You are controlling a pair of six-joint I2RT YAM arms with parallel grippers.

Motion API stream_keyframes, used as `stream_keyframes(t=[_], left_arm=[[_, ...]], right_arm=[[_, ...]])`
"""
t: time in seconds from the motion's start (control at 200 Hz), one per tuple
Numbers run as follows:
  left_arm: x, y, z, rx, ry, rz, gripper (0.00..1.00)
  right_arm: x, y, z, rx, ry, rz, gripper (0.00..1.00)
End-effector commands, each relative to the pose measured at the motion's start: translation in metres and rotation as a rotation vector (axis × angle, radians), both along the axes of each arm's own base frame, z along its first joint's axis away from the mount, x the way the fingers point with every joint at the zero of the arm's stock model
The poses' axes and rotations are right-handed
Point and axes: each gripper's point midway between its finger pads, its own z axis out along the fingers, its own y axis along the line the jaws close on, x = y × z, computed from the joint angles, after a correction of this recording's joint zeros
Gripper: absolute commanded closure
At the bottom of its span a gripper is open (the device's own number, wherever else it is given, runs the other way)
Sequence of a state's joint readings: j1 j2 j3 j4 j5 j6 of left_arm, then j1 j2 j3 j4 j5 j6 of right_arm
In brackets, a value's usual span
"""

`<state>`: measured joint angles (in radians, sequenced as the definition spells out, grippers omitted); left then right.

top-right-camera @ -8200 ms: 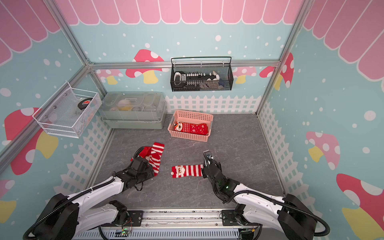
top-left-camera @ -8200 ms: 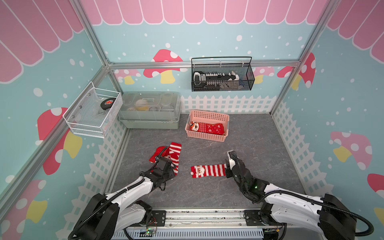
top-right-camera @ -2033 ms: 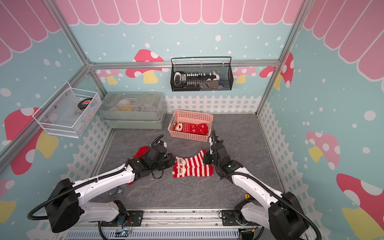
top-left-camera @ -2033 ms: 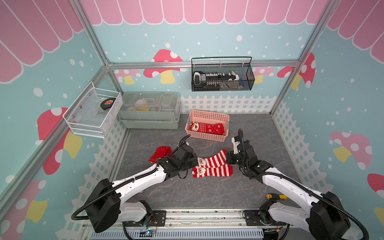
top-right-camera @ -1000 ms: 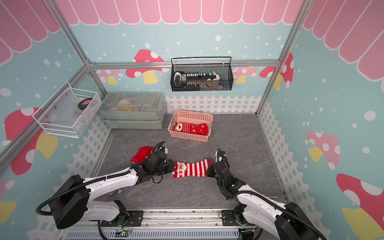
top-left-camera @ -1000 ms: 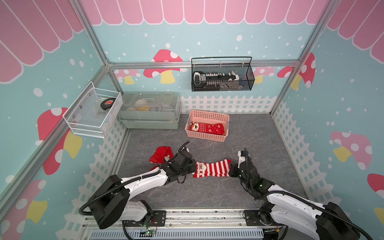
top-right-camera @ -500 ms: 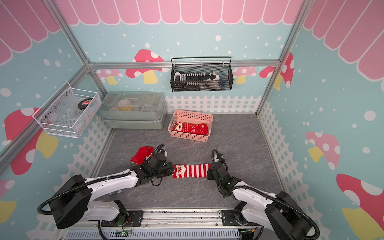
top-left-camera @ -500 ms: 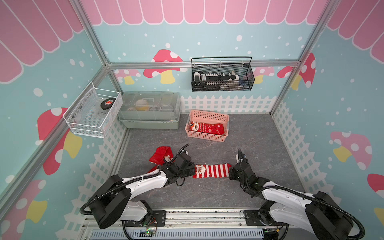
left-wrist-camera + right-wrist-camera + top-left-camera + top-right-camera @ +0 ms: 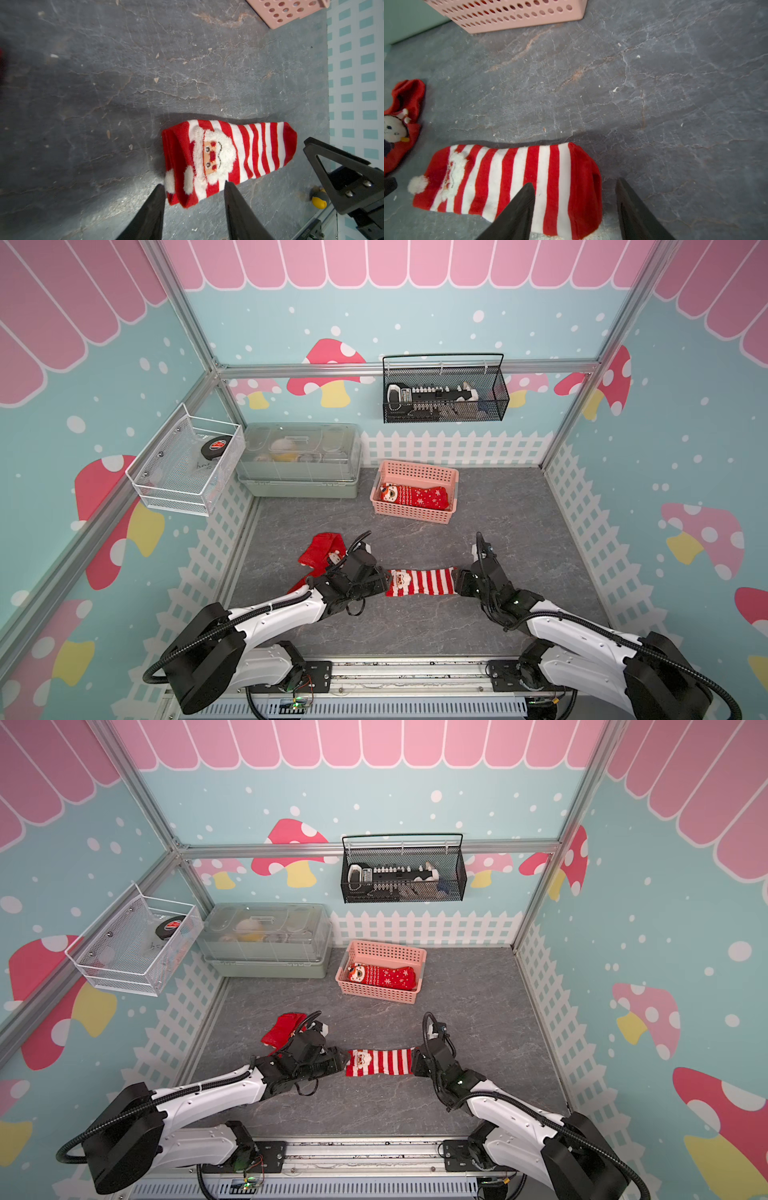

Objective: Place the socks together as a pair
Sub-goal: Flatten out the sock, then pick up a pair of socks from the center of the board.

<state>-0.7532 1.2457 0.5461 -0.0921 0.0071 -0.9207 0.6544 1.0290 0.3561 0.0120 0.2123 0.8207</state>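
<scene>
Resting inside pink basket (image 9: 417, 467): red sock (image 9: 415, 496)

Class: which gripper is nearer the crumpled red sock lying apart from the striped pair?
Left. The left gripper sits beside the crumpled red sock, at the Santa end of the striped pair; the right gripper is at the opposite end.

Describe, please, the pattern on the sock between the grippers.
Red and white stripes, Santa face on the sock; left wrist view.

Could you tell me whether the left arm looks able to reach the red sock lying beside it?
Probably yes: the red sock lies right beside the left hand, whose jaws stand open; only the arm's own wrist overhangs one end.
</scene>
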Motion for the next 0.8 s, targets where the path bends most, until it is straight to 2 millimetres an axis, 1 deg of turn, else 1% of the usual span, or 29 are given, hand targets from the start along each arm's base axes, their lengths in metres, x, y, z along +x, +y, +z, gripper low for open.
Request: stream_keyframes(t=[0.0, 0.07, 0.19, 0.27, 0.38, 0.45, 0.6, 0.796], left_arm=[[0.003, 0.005, 0.002, 0.012, -0.013, 0.033, 0.47], [0.004, 0.004, 0.002, 0.01, -0.011, 0.035, 0.45], [0.006, 0.003, 0.001, 0.012, -0.007, 0.039, 0.39], [0.006, 0.0, -0.002, 0.004, -0.001, 0.031, 0.38], [0.006, -0.006, -0.012, -0.005, 0.028, 0.018, 0.38], [0.005, -0.008, -0.018, -0.003, 0.048, 0.017, 0.38], [0.003, -0.013, -0.023, -0.032, 0.062, 0.014, 0.4], [-0.002, -0.008, -0.04, 0.014, 0.102, 0.028, 0.46]], right_arm=[[-0.005, -0.003, -0.005, 0.002, 0.023, -0.002, 0.33], [-0.006, -0.002, -0.008, 0.018, 0.047, 0.007, 0.32], [-0.005, 0.001, -0.013, 0.053, 0.07, 0.019, 0.31], [-0.005, 0.003, -0.018, 0.074, 0.094, 0.02, 0.31], [-0.006, 0.008, -0.027, 0.095, 0.122, 0.029, 0.31], [-0.007, 0.009, -0.033, 0.103, 0.143, 0.026, 0.32], [-0.009, 0.011, -0.041, 0.11, 0.178, 0.024, 0.33], [-0.013, 0.008, -0.052, 0.119, 0.212, -0.003, 0.34]])
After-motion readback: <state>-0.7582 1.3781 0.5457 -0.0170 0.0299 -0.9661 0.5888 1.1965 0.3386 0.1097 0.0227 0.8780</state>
